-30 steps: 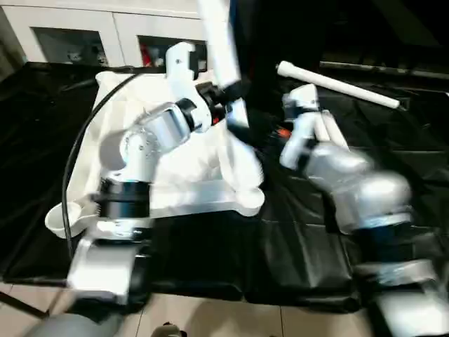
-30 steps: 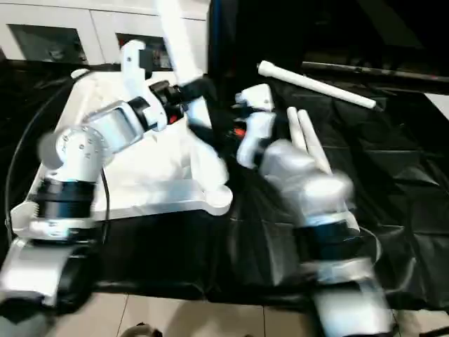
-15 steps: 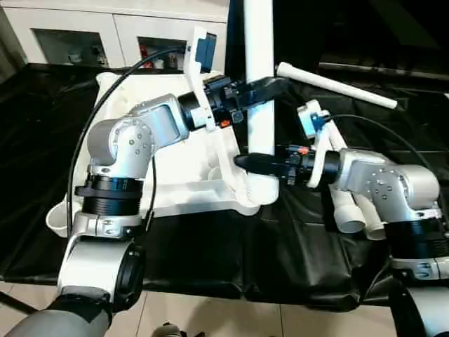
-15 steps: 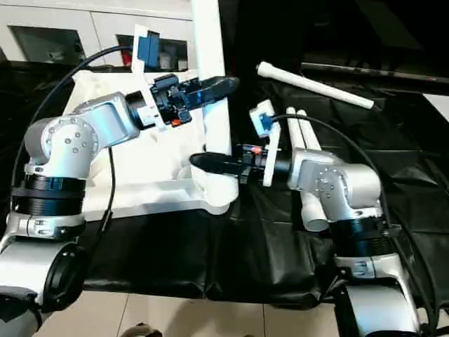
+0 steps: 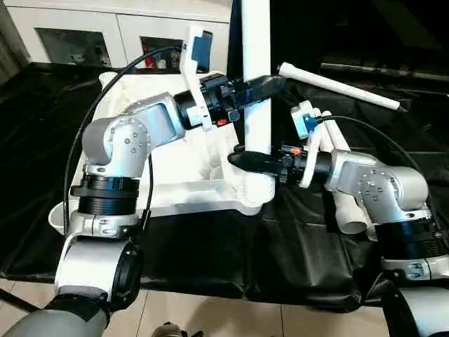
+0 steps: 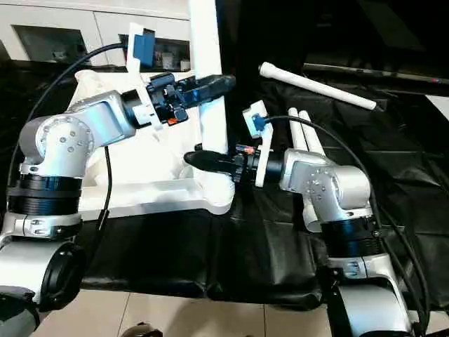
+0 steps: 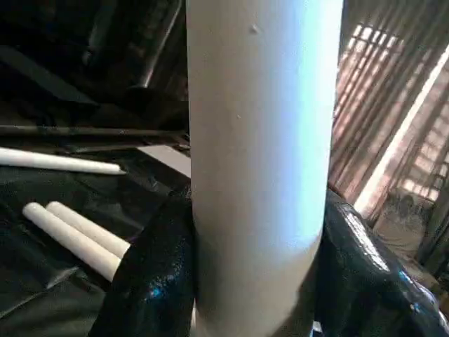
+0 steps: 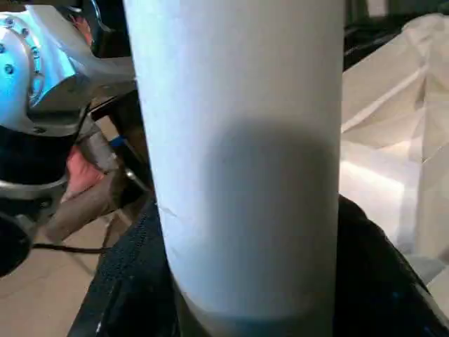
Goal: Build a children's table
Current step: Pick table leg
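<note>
The white tabletop [image 5: 175,165] lies underside up on the black cloth. One white leg [image 5: 256,42] stands upright in its near right corner socket [image 5: 254,196]. My left gripper [image 5: 270,83] is shut on this leg about halfway up; in the left wrist view the leg [image 7: 259,140] sits between the black fingers [image 7: 147,281]. My right gripper [image 5: 242,159] holds the same leg lower down, just above the socket, with its fingers [image 8: 126,295] hugging both sides of the leg [image 8: 238,140].
Two more legs [image 6: 303,137] lie side by side on the cloth under my right forearm. Another leg [image 5: 340,87] lies at the back right. A white cabinet [image 5: 91,31] with glass doors stands behind the tabletop. Tiled floor [image 5: 210,316] shows at the front edge.
The leg has gone from tilted to upright in the corner socket. My right gripper has swung in and closed around its lower part, while the left has kept its hold.
</note>
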